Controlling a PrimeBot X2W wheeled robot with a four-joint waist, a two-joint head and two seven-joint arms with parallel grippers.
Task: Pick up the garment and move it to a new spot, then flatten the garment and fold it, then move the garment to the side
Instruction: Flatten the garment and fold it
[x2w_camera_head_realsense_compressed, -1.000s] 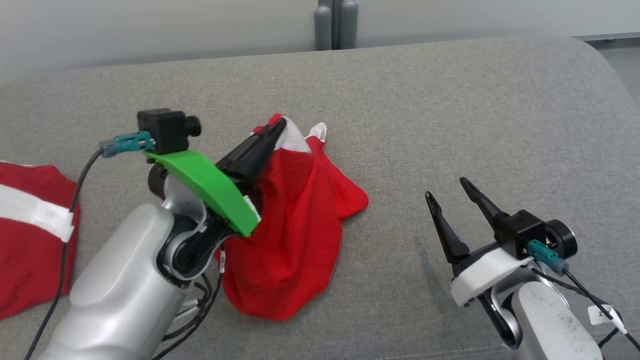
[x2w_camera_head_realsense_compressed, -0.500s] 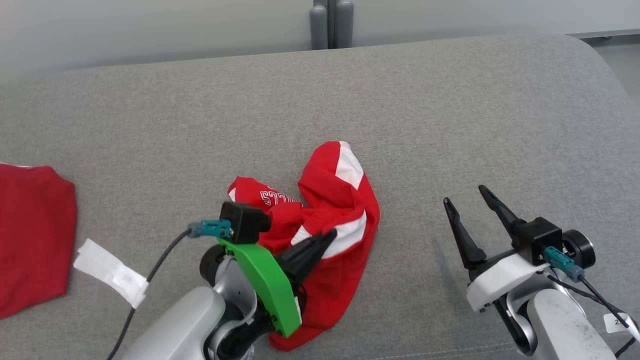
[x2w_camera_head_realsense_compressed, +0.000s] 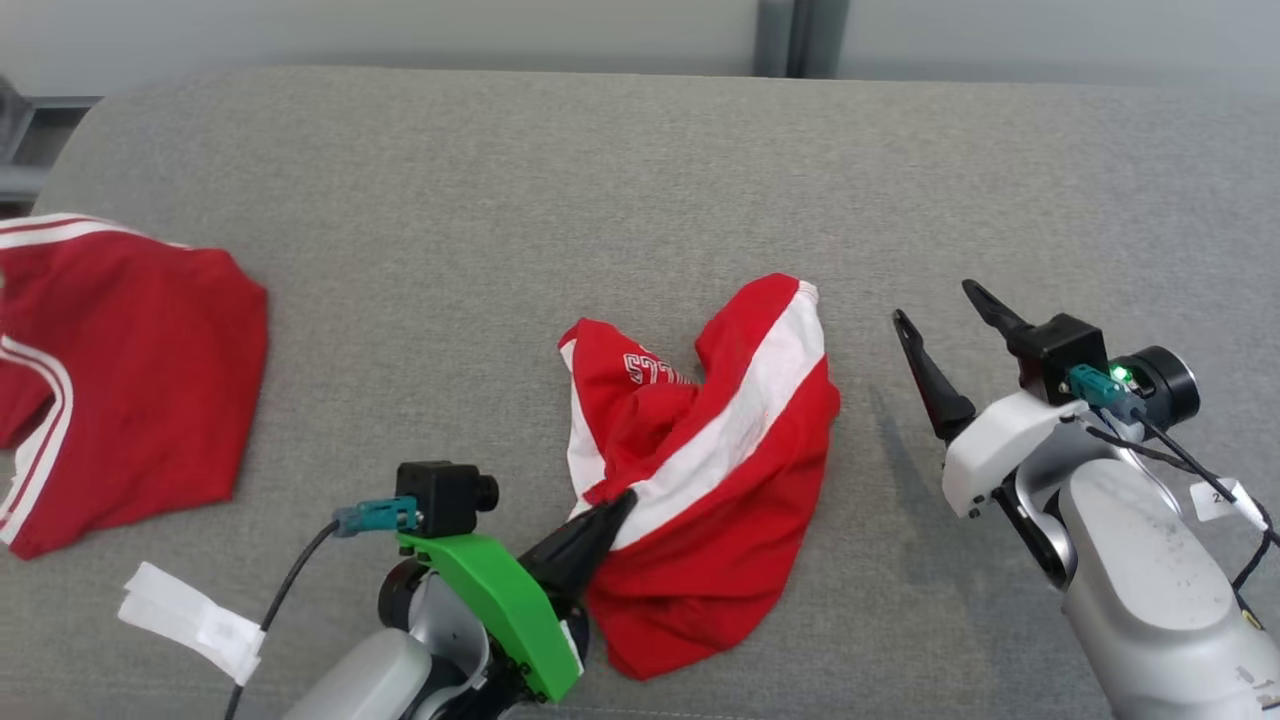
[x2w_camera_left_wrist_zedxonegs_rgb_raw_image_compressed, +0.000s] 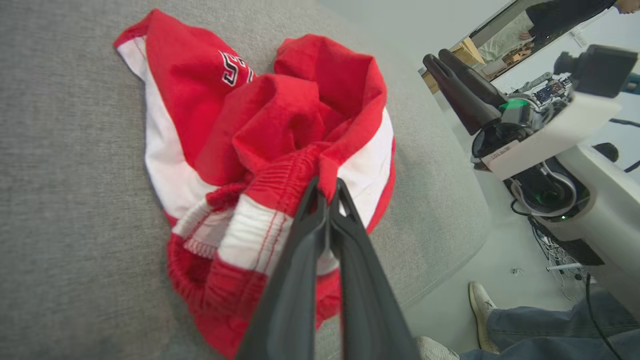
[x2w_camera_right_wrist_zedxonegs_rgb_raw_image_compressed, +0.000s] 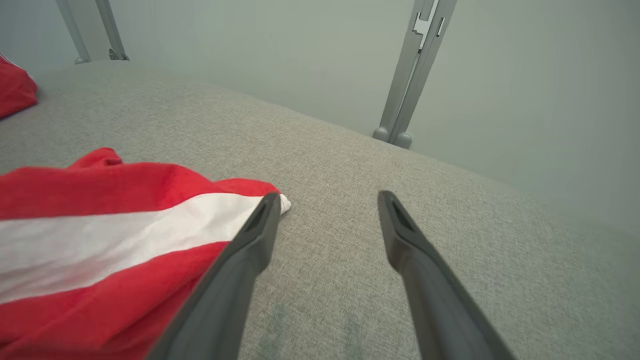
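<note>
A grey upholstered surface (x2w_camera_head_realsense_compressed: 640, 180) spreads wide under a pale wall, with a grey metal post (x2w_camera_head_realsense_compressed: 785, 40) rising behind its far edge. The garment (x2w_camera_head_realsense_compressed: 720, 470), red with broad white stripes and some lettering, lies crumpled near the middle of the surface, towards the near edge. The left gripper (x2w_camera_head_realsense_compressed: 622, 498) reaches up from the near side, and its fingers (x2w_camera_left_wrist_zedxonegs_rgb_raw_image_compressed: 300, 280) are pressed together on a fold at the garment's near-left part; in the left wrist view the tips (x2w_camera_left_wrist_zedxonegs_rgb_raw_image_compressed: 326, 182) pinch the gathered red and white band, and the rest of the cloth is heaped beyond them. The right gripper (x2w_camera_head_realsense_compressed: 935, 305) is just right of the garment, above the bare grey fabric, with its fingers spread apart and nothing between them. In the right wrist view (x2w_camera_right_wrist_zedxonegs_rgb_raw_image_compressed: 328, 196) the garment's white-striped corner lies beside the left fingertip; whether they touch cannot be told. A second red garment (x2w_camera_head_realsense_compressed: 130, 390) lies at the far left, well apart, with a white strip (x2w_camera_head_realsense_compressed: 190, 620) near it. A person's shoe (x2w_camera_left_wrist_zedxonegs_rgb_raw_image_compressed: 481, 300) stands on the floor beyond the near edge.
</note>
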